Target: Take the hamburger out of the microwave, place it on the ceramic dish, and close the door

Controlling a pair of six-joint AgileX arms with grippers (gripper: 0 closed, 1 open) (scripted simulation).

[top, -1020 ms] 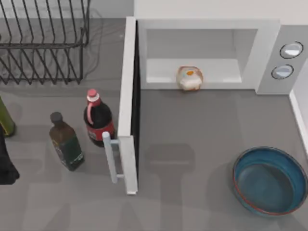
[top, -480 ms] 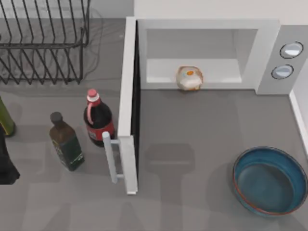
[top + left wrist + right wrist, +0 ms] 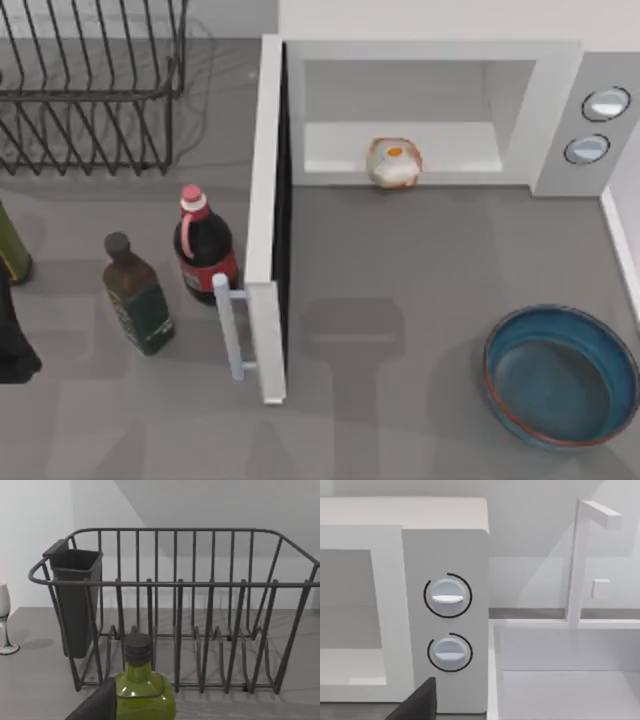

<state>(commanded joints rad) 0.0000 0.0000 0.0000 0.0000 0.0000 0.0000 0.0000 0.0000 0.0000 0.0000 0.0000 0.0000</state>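
Observation:
The white microwave (image 3: 560, 110) stands at the back with its door (image 3: 266, 230) swung wide open toward the table's front, handle (image 3: 230, 325) on the left side. The hamburger (image 3: 394, 163), a cream lump with an orange patch, sits at the front edge of the cavity floor. The teal ceramic dish (image 3: 560, 375) rests empty at the front right. A dark part of my left arm (image 3: 12, 345) shows at the table's left edge, far from the hamburger. The right wrist view looks at the microwave's two knobs (image 3: 447, 596), with a dark sliver of my right gripper (image 3: 417, 704) at its edge.
A dark cola bottle (image 3: 203, 250) and a dark green bottle (image 3: 137, 295) stand just left of the open door. A black wire rack (image 3: 90, 90) fills the back left, with a green bottle (image 3: 142, 690) before it. A white sink-like tray (image 3: 565, 670) adjoins the microwave's right.

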